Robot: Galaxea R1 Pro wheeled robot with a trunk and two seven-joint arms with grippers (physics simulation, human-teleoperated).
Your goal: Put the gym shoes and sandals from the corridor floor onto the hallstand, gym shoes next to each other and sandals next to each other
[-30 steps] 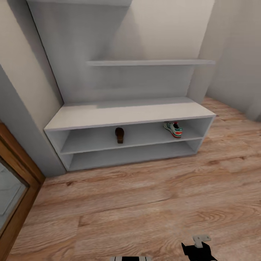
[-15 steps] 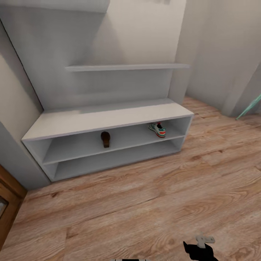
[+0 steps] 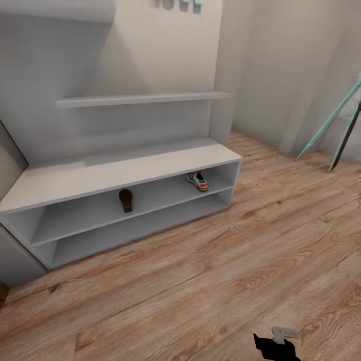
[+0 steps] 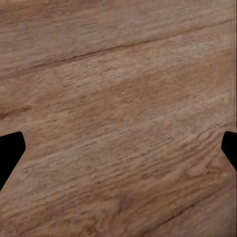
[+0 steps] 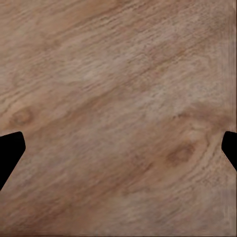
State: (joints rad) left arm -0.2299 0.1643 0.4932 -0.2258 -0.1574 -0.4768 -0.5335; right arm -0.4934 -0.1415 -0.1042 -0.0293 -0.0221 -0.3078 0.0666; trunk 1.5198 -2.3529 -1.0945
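The white hallstand (image 3: 115, 168) stands against the wall at the left of the head view. On its upper open shelf level lie one dark brown sandal (image 3: 126, 199) and, well to its right, one white gym shoe (image 3: 197, 181) with green and red accents. The corridor floor (image 3: 210, 281) of wood-grain planks spreads in front of it. My left gripper (image 4: 118, 153) is open over bare planks, with nothing between its fingers. My right gripper (image 5: 118, 153) is open too, also over bare planks. Part of my right arm (image 3: 276, 345) shows at the head view's lower edge.
A teal pole (image 3: 328, 120) and a dark pole (image 3: 347, 133) lean against the wall at the far right. Teal hooks (image 3: 180, 4) hang on the wall above the hallstand. A pale wall corner (image 3: 225, 75) rises just right of the rack.
The whole head view has shifted left, so the camera has turned right. The leaning poles have come into view. The sandal and the gym shoe lie where they lay on the shelf.
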